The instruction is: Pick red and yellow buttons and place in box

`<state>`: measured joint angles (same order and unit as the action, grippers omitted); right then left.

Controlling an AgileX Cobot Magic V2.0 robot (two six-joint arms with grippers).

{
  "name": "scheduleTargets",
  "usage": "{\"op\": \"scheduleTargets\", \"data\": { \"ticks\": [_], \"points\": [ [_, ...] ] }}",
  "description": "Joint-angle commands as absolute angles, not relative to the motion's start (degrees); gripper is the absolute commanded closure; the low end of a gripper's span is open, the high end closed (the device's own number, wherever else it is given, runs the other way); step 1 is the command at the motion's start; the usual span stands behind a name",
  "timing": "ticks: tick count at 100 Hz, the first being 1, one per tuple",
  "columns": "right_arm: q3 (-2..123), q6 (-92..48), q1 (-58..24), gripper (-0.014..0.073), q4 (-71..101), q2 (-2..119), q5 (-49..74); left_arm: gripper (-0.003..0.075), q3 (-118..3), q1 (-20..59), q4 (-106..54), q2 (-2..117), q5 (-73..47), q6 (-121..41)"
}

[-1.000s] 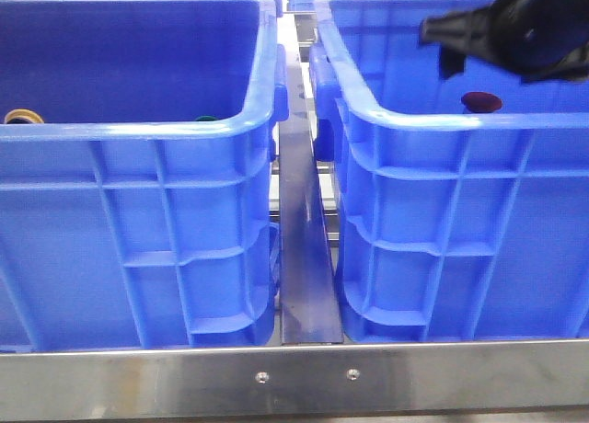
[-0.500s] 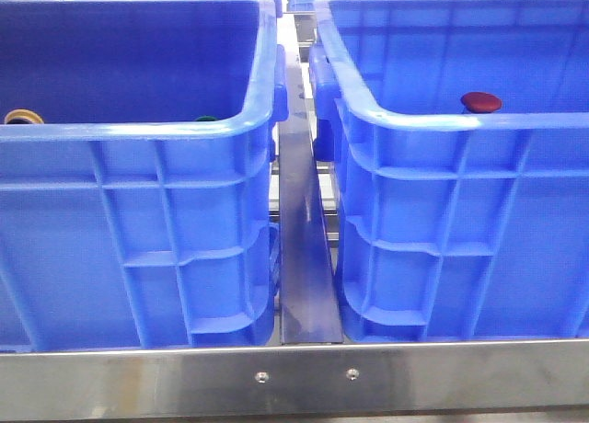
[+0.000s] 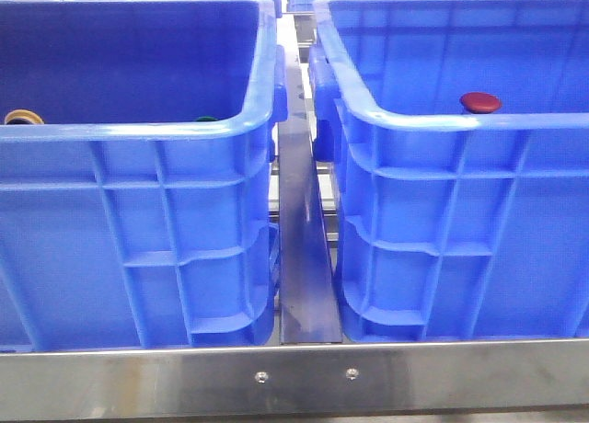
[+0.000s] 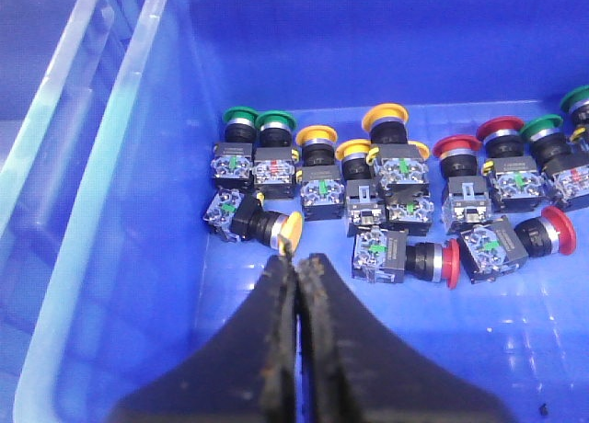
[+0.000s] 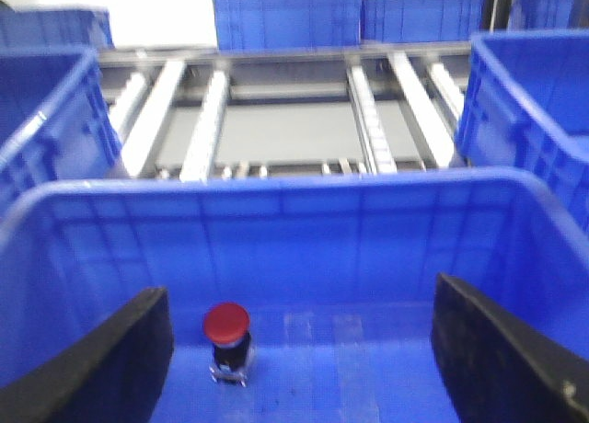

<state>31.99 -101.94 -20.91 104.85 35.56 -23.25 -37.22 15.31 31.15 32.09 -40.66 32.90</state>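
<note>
The right blue box [image 3: 460,120] holds one red button [image 3: 480,102], standing upright; it also shows in the right wrist view [image 5: 226,324]. My right gripper [image 5: 299,294] is open and empty above this box [image 5: 276,188], with the red button near one finger [image 5: 129,349]. The left blue crate [image 3: 138,133] holds several red, yellow and green buttons. A yellow cap [image 3: 23,117] shows over its rim. My left gripper [image 4: 296,262] is shut and empty, its tips close to a yellow button [image 4: 288,228] lying on its side. Red buttons [image 4: 448,260] lie nearby.
A metal rail [image 3: 304,257] runs between the two crates, and a steel bar [image 3: 294,377] runs along the front. A green cap [image 3: 204,120] peeks over the left crate's rim. Green buttons [image 4: 241,120] stand in the row. Roller conveyor [image 5: 276,120] and more blue crates lie beyond.
Earlier my right arm showed at the top right of the front view over the right box; it has left that view. The red button has stayed in place.
</note>
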Motion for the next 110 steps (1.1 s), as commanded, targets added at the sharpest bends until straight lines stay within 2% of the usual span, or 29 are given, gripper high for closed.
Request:
{"op": "scheduleTargets", "data": {
  "ticks": [1,14,39,48,62,79,86,93,110],
  "points": [
    [32.8,-103.0,-20.9,0.0013,110.7,33.2,-19.6,0.0739,-38.7,15.2,32.1,32.1,-36.5,33.1],
    [32.3,-103.0,-20.9,0.0111,110.7,31.3,-18.7,0.0739,-38.7,15.2,32.1,32.1,-36.2,33.1],
    [32.3,-103.0,-20.9,0.0494,110.7,31.3,-18.8,0.0739,-38.7,15.2,32.0,32.1,-36.2,33.1],
    [32.3,-103.0,-20.9,0.0601,110.7,31.3,-18.8,0.0739,-38.7,15.2,32.0,32.1,-36.2,33.1],
    [32.3,-103.0,-20.9,0.0691,110.7,31.3,-18.8,0.0739,-38.7,15.2,32.0,32.1,-36.2,33.1],
    [32.3,-103.0,-20.9,0.0692,110.7,31.3,-18.8,0.0729,-38.7,15.2,31.2,32.1,-36.1,33.1],
    [32.3,-103.0,-20.9,0.0692,110.7,31.3,-18.8,0.0678,-38.7,15.2,30.1,32.1,-35.4,33.1],
    [32.3,-103.0,-20.9,0.0692,110.7,31.3,-18.8,0.0578,-38.7,15.2,29.3,32.1,-34.7,33.1],
    [32.3,-103.0,-20.9,0.0692,110.7,31.3,-18.8,0.0206,-38.7,15.2,29.1,32.2,-33.7,33.1]
  ]
}}
